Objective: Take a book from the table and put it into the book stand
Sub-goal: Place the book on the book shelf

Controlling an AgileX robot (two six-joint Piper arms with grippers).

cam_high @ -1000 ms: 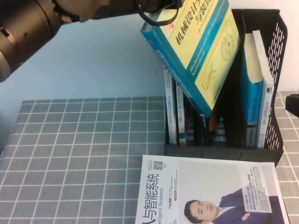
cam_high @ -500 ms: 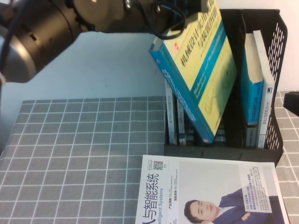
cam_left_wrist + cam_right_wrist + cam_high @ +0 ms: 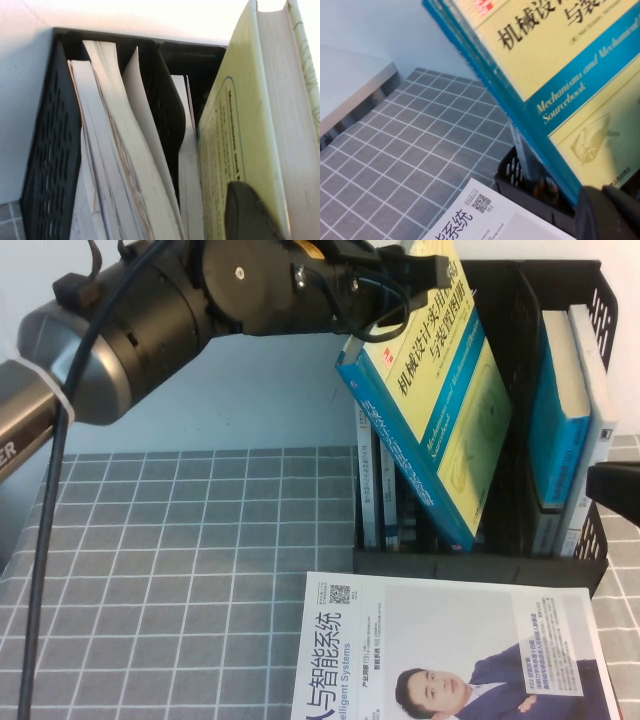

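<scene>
The book (image 3: 440, 410), pale yellow-green with a blue spine, hangs tilted at the top of the high view. My left gripper (image 3: 428, 268) is shut on its upper edge. Its lower corner reaches down into the middle of the black book stand (image 3: 470, 565). In the left wrist view one dark finger (image 3: 250, 212) presses the book's cover (image 3: 240, 125), well away from the stand's perforated wall (image 3: 50, 150). My right gripper (image 3: 618, 490) hangs at the right edge, beside the stand. The right wrist view shows the book (image 3: 560, 75) above the stand (image 3: 520, 185).
Thin books (image 3: 370, 490) fill the stand's left compartment and a blue book and a white one the right. A white magazine (image 3: 440, 650) with a suited man's portrait lies on the grey grid-cloth table (image 3: 200, 560) in front of the stand.
My left arm has carried the book down and to the right, turning it more upright, so its lower corner sinks into the stand. The right gripper has edged further in from the right.
</scene>
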